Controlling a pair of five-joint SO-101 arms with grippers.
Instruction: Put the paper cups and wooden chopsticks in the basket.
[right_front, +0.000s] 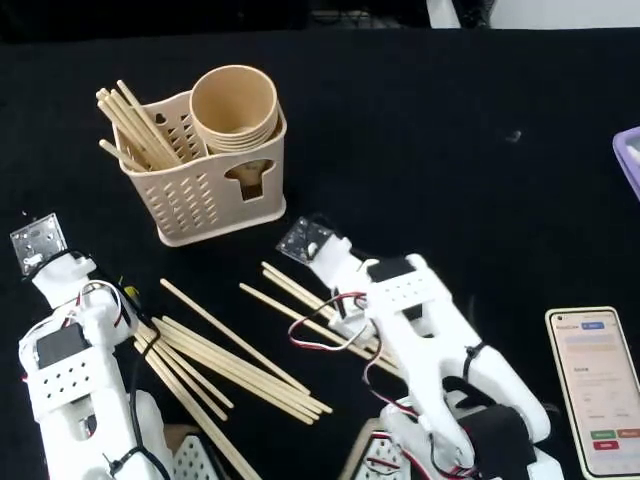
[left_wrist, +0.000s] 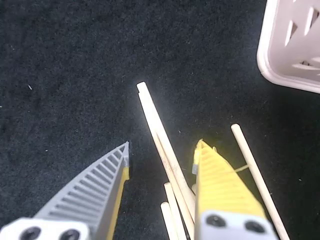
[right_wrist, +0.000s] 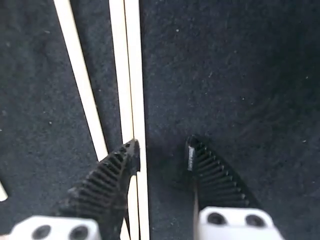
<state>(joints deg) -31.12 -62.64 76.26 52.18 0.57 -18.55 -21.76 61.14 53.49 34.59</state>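
Both arms sit lowest in the high view, nearest the camera. The left arm (right_front: 70, 360) and the right arm (right_front: 440, 340) are each bent down over the black cloth (right_front: 450, 150). Beyond them, on the left arm's side, stands the basket (right_front: 215, 200). It holds a stack of paper cups (right_front: 235, 100) in one compartment and a sheaf of chopsticks (right_front: 135, 125) leaning in the other. What remains of the task, by my reading, is the loose chopsticks (right_front: 235, 365) fanned on the cloth between the arms, plus a smaller group (right_front: 290, 290) reaching under the right arm.

The left gripper (left_wrist: 163, 145) is spread wide and holds nothing. A close-lying pair of sticks (left_wrist: 157, 130) lies between its jaws, long axis running straight ahead along the gripper's own line, so the jaws would close across it. One single stick (left_wrist: 255, 165) lies outside the yellow jaw.

The right gripper (right_wrist: 163, 143) is also parted and empty. Its touching pair (right_wrist: 131, 75) runs lengthwise too, but passes by the tip of one jaw, not through the gap, which hangs over bare cloth. A lone stick (right_wrist: 80, 85) lies farther off on that same side.

So the left gripper looks better placed to pinch, and it is nearer the basket. The right would likely need a small sideways shift first.
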